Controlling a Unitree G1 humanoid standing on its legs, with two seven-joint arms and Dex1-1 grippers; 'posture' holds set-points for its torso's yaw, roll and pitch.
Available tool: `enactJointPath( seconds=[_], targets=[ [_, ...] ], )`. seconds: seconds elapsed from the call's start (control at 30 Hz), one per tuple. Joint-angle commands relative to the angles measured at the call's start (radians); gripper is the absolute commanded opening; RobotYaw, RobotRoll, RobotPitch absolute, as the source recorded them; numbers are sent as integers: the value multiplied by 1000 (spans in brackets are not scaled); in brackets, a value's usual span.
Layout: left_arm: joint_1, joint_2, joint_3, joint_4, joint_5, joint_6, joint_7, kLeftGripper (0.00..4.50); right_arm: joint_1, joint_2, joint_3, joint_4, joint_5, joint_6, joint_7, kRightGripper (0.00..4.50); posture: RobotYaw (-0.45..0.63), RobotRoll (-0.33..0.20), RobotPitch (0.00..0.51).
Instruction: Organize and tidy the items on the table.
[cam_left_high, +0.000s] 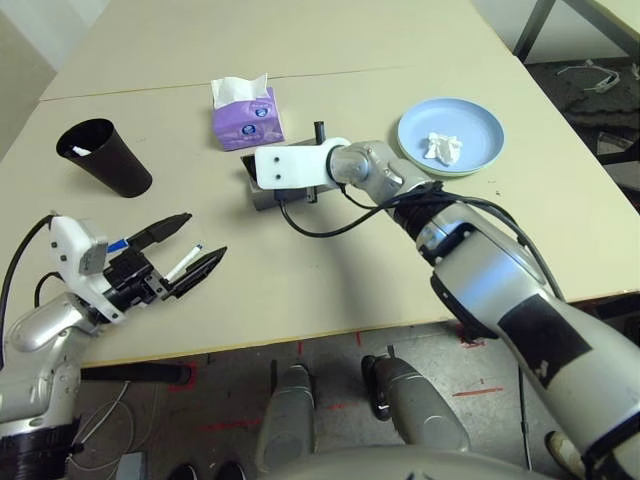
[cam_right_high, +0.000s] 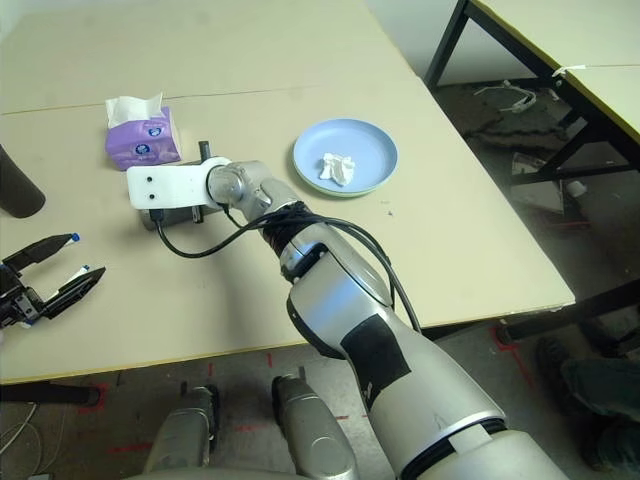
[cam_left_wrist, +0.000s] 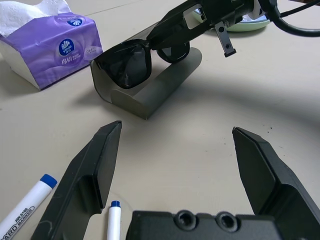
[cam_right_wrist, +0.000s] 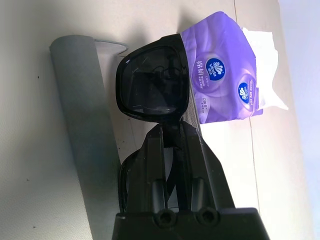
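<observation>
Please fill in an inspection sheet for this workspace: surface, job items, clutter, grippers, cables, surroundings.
Surface: beige table, thin seam line.
Job items: sunglasses at the open grey case; two blue-capped markers near the left gripper; tissue on the blue plate, green rim beneath; black cup, tilted in view, something white inside.
Clutter: purple tissue box.
Left gripper: open, empty.
Right gripper: closed on the sunglasses.
Cables: black, along both arms; pale ones on the floor.
Surroundings: second table, red floor marks.
</observation>
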Motion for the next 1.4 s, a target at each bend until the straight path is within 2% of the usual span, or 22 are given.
enactJointPath(
  seconds=[0.03, 0.63, 1.4],
  targets=[
    [15, -7, 8, -13, -4, 7, 0, 4500, 7, 2, 24, 20, -35, -30, 9, 203, -54, 0, 218],
    [20, -17, 1, -32, -19, 21, -7, 4500, -6, -11, 33, 33, -107, -89, -6, 202, -59, 0, 220],
    [33, -43, -4, -49, -16, 24, -1, 4500, -44, 8, 29, 46, -132, -101, -4, 202, -52, 0, 224]
  ],
)
